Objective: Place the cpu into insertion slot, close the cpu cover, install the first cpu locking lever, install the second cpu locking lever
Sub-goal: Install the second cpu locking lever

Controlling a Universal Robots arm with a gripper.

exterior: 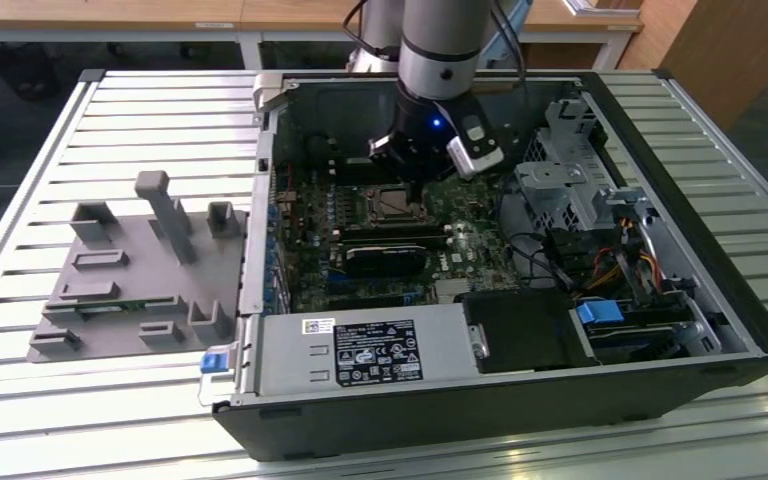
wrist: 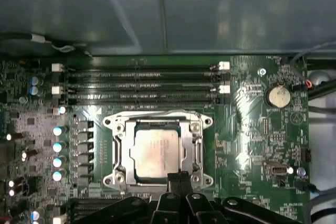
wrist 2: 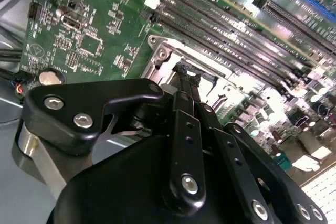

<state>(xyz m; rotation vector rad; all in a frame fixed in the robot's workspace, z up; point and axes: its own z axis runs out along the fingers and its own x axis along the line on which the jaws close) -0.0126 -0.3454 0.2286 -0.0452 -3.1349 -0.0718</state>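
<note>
Hand (wrist: 178, 179) fingers pressed together at the cpu cover's (wrist: 157, 153) edge.
Cover lies shut over the cpu (wrist: 156, 150), seated in its insertion slot (wrist: 121, 153).

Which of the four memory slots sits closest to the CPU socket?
The end slot of the row, running right alongside the cpu cover. It has black end clips, and the other three slots lie beyond it, toward the case wall.
</note>
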